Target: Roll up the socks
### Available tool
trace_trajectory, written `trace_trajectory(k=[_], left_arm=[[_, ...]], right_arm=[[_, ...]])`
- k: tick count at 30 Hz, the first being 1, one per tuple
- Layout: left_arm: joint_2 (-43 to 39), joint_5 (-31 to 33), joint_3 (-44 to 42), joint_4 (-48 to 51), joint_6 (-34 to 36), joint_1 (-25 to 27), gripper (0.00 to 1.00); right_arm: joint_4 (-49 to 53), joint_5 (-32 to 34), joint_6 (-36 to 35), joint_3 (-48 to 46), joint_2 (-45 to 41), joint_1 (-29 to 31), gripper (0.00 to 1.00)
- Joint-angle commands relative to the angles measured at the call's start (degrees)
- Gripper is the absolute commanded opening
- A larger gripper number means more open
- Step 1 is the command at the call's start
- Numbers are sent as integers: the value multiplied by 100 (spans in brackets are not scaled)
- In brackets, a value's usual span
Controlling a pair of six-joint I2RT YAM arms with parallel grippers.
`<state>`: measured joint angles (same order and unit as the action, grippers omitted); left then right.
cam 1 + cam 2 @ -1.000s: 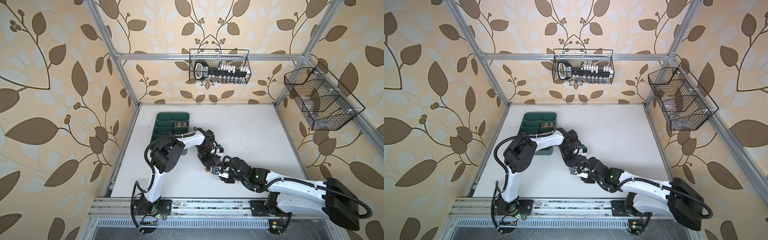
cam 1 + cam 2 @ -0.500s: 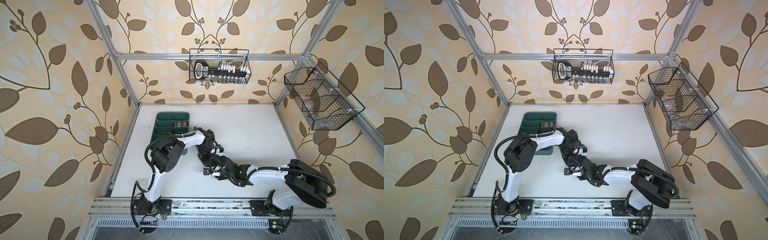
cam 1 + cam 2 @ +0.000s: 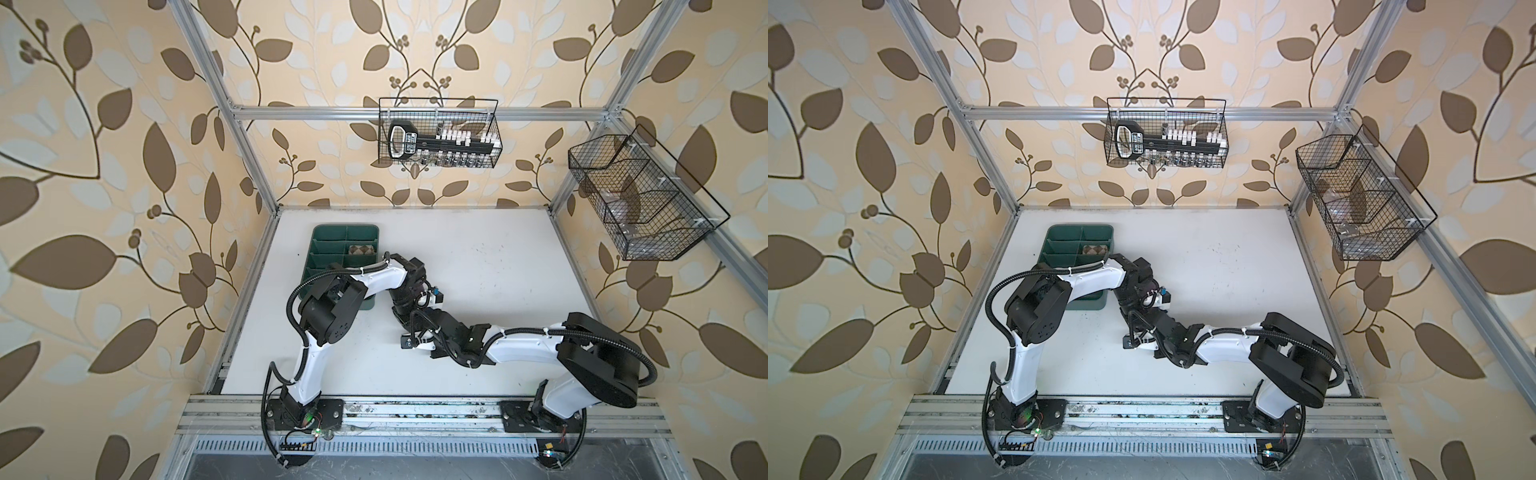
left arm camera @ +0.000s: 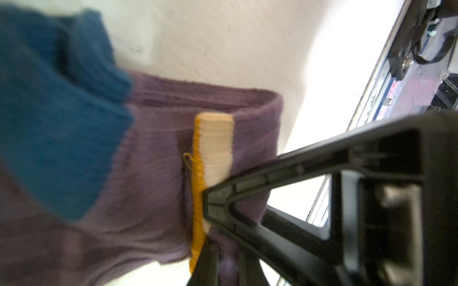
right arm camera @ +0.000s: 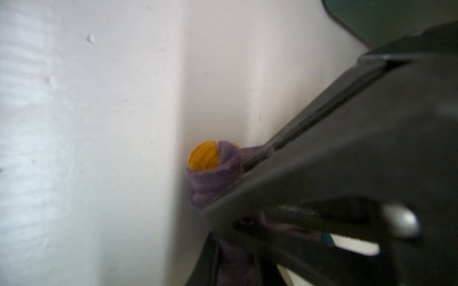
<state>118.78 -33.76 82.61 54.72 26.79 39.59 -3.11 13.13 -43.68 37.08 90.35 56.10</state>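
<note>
My right pincer (image 5: pixel 223 188) is clenched on the purple sock (image 4: pixel 153 173), biting its rolled end. The orange-yellow cuff (image 5: pixel 203 156) pokes out just past the tips. My left pincer (image 3: pixel 403 320) sits close against it, low over the surface (image 3: pixel 498 270), and I cannot tell whether it is clenched or released. The dark blue toe (image 4: pixel 62 111) lies away from that pincer. The tan argyle sock (image 3: pixel 362 249) rests in a compartment of the green tray (image 3: pixel 328 241), well apart from both pincers.
</note>
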Motion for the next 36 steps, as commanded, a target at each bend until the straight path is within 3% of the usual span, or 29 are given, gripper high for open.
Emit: trace_trajectory(k=[1,4,7,14,17,20,23,24,26,31,36], left_arm=[[-433,597,-281,-213,-157,110,28],[-995,994,-529,-550,-332,110,39],[-1587,1616,-771,-894,-552,110,42],[-3896,4328,-1835,-1904,-1024,101,50],[-5169,5069,-2395,-2301,-993,106,55],[-6349,4820,-2828,-2457,-710,107,62],[-7132,3644,-2959,-2138,-71,119,68],[-7205,3410,-2919,-1944,67,142,69],[-7157,3537,-2738,-1451,227,377,68],[-6677,5189,-3064,-1263,627,1953,69],[-5414,5800,-3446,-1925,643,2913,72]], right_arm=[[1130,-123,396,206,246,-21,2],[1944,-504,739,433,274,-15,0],[2629,-1076,956,672,355,-8,0],[3796,-2399,1217,1328,730,-316,0],[4121,-2854,1126,1538,972,-568,1],[4339,-3247,1036,1735,1212,-840,2],[4470,-3431,963,1966,1479,-1083,6],[4512,-3418,933,2052,1578,-1152,7],[4599,-3388,830,2242,1795,-1283,8],[4629,-3285,702,2622,2199,-1606,9],[4741,-3192,523,2901,2418,-1740,13]])
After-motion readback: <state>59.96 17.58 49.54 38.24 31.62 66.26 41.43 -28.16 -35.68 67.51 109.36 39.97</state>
